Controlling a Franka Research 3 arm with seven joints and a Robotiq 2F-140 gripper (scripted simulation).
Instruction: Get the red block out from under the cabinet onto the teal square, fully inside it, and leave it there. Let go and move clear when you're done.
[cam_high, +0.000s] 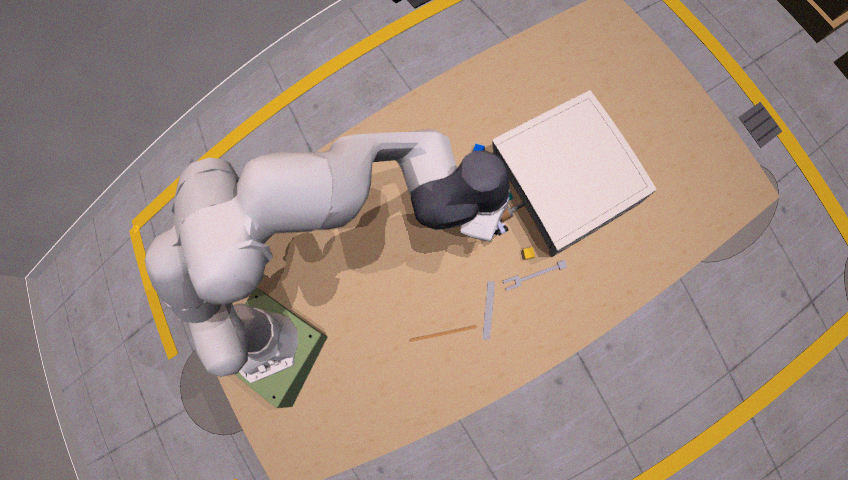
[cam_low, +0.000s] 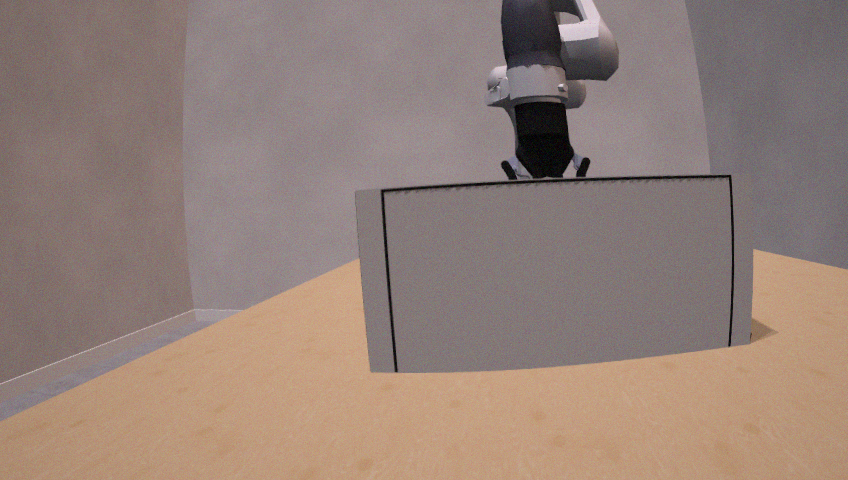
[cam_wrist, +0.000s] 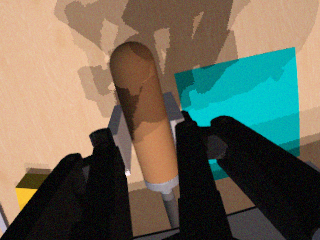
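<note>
My gripper (cam_wrist: 146, 113) (cam_high: 504, 221) is shut on a tool with a brown wooden handle (cam_wrist: 140, 103) and a thin metal shaft. It hangs at the open front of the white cabinet (cam_high: 574, 166) (cam_low: 553, 273). In the wrist view the teal square (cam_wrist: 256, 96) lies on the table just right of the fingers, partly in shadow. The red block shows in no view. In the exterior view the cabinet's back hides the fingers; only the arm's wrist (cam_low: 540, 139) shows above it.
A yellow block (cam_high: 527, 253) (cam_wrist: 28, 190) lies by the cabinet's front corner. A blue block (cam_high: 478, 147) lies at its other corner. A grey forked tool (cam_high: 535, 275), a grey bar (cam_high: 488, 309) and a wooden stick (cam_high: 442, 333) lie on the table.
</note>
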